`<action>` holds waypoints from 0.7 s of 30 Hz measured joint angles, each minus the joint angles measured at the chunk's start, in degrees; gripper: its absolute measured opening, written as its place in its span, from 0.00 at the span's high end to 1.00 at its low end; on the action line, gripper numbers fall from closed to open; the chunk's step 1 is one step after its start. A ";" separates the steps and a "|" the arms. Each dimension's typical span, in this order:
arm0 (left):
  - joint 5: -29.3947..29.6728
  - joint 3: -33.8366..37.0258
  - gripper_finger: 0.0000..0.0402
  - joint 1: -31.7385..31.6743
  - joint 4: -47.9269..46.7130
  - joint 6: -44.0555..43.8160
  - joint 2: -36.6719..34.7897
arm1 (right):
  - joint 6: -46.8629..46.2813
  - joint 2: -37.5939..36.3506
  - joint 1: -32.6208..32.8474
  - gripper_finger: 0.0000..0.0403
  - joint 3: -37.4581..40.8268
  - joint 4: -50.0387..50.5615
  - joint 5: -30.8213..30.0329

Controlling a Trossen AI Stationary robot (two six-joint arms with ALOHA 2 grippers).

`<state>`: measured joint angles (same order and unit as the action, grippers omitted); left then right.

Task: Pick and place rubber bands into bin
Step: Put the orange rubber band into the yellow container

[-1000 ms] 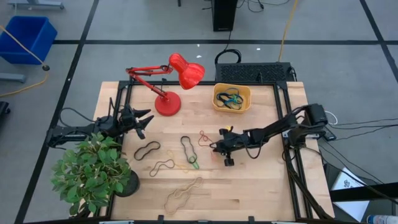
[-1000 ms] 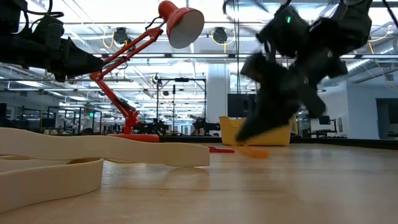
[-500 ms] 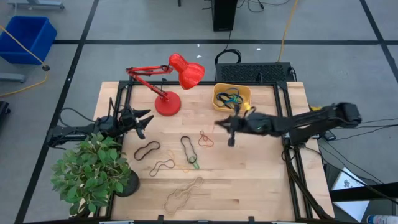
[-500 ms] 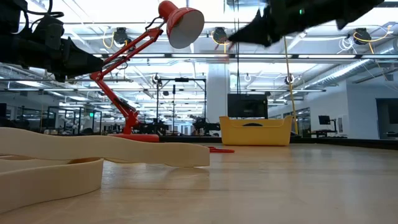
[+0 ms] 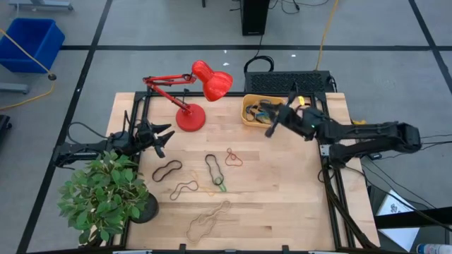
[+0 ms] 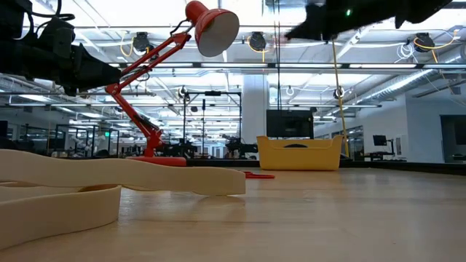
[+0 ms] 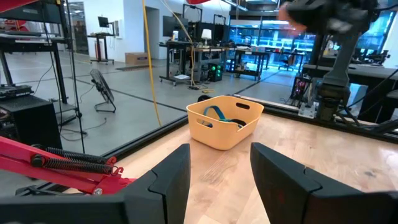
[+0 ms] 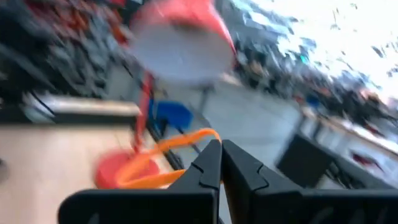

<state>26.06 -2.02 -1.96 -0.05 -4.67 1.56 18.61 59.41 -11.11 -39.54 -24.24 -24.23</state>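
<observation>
The left gripper point(image 5: 161, 138) waits at the table's point(image 5: 296, 204) left side, near the red lamp point(image 5: 201, 86), its fingers point(image 7: 169, 180) spread apart and empty. Loose rubber bands point(image 5: 212, 166) lie at mid-table, awaiting collection. The right gripper point(image 5: 277, 121) hangs above the near-right edge of the bin point(image 5: 263, 111) at far right, fingers pinched on an orange band point(image 8: 163, 160), apparently positioned for release. The bin already holds several bands. No legible writing or labels appear.

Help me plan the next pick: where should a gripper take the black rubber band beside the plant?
Judging by the high view, the black rubber band lies flat as a pinched figure-eight. Come straight down and close across its narrow waist, where both strands run nearly together; the loop ends are wider apart.
</observation>
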 joint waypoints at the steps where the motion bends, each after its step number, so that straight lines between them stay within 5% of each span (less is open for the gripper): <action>1: 0.00 0.00 0.57 0.00 0.02 0.00 0.00 | -0.19 0.26 -1.48 1.00 0.00 2.20 0.06; 11: 0.04 0.00 0.57 0.00 0.17 -0.02 -0.02 | -17.72 7.12 -16.38 1.00 -1.76 25.19 6.07; 21: 0.04 0.00 0.57 -0.02 0.20 -0.07 -0.01 | -24.88 16.85 -22.21 1.00 -1.78 27.88 11.86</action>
<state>26.11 -2.02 -1.97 0.14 -4.73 1.56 -6.27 76.26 -33.32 -41.32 3.64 -12.37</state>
